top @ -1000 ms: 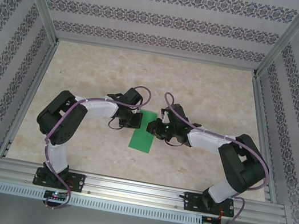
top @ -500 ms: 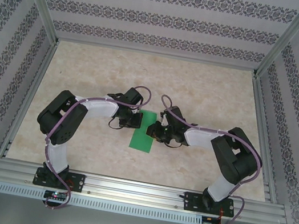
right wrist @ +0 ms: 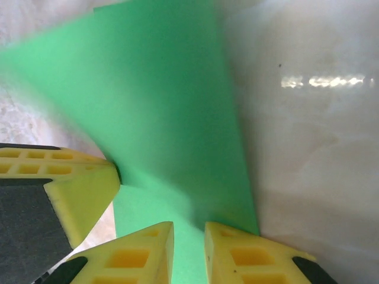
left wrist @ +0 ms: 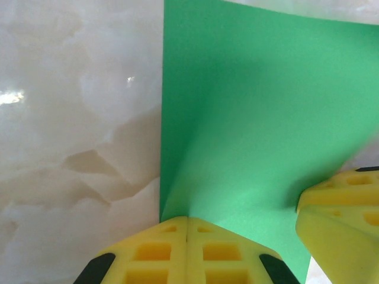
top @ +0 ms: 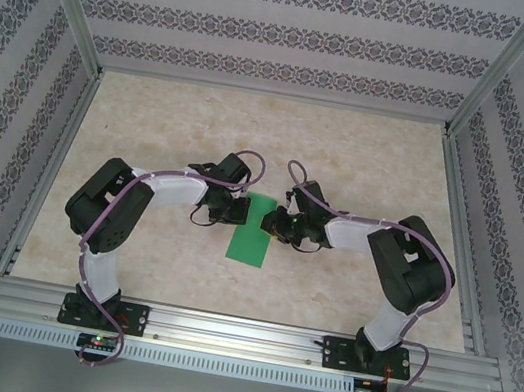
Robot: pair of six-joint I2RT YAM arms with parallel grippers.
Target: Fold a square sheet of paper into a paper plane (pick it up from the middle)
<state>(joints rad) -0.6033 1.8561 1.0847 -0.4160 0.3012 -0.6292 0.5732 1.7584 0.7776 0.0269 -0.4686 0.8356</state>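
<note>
One sheet of paper (top: 253, 233), bright green and plain, seen from above as a narrow strip with sharp corners. It lies mid-desk (top: 371, 154), right between my two tools. My left tool (left wrist: 187, 220) is clenched, fingers tight together, tips at the sheet's near corner; whether it's pinching or only pressing, I cannot tell. My right tool (right wrist: 188, 229) is released, fingers slightly apart, green showing in the gap.
</note>
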